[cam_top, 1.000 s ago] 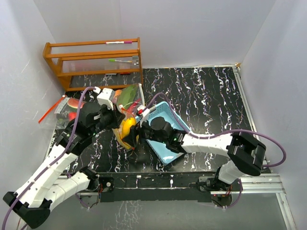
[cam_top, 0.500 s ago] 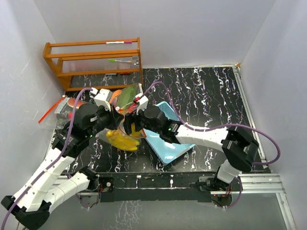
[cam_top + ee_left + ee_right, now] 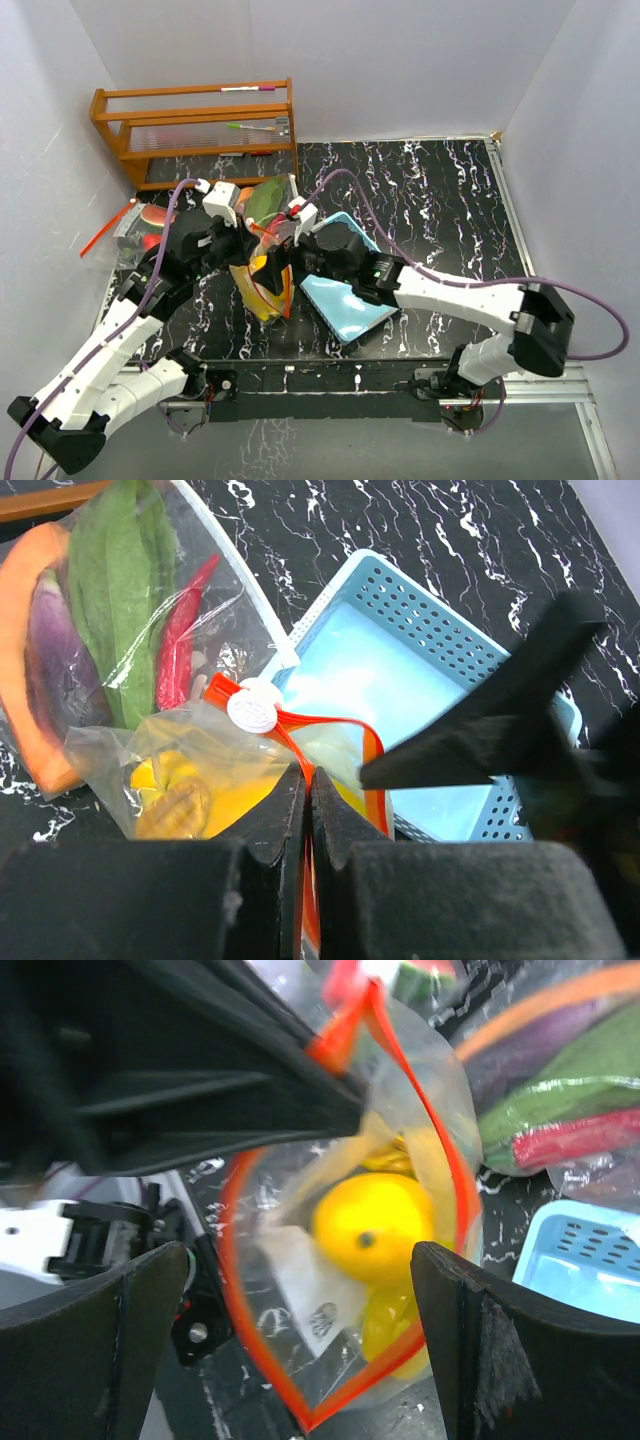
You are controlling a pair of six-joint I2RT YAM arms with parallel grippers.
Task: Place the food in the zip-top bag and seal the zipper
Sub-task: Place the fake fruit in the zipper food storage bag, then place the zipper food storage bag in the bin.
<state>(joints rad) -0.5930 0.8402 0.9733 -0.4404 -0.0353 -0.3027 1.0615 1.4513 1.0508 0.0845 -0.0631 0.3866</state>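
Note:
The zip-top bag [image 3: 262, 288] has an orange-red zipper rim [image 3: 250, 1290] and its mouth gapes open. Inside lie a yellow mango [image 3: 375, 1225] and yellow bananas [image 3: 395, 1335]. My left gripper [image 3: 246, 262] is shut on the bag's rim, with the orange strip pinched between the fingers [image 3: 308, 780] just behind the white slider [image 3: 252, 708]. My right gripper [image 3: 284, 266] is open and empty. Its fingers straddle the bag's mouth [image 3: 298, 1270] from above without touching it.
The empty light-blue basket [image 3: 345, 290] lies right of the bag. A second bag [image 3: 266, 203] behind holds aubergine [image 3: 55, 640], a green leaf [image 3: 115, 590] and a red chilli [image 3: 180, 630]. A third bag with watermelon [image 3: 148, 222] lies at the left. A wooden rack [image 3: 195, 125] stands at the back left.
My right gripper has risen a little at the bag's mouth, and it has opened wider. The bag and its yellow food have swung under my left gripper.

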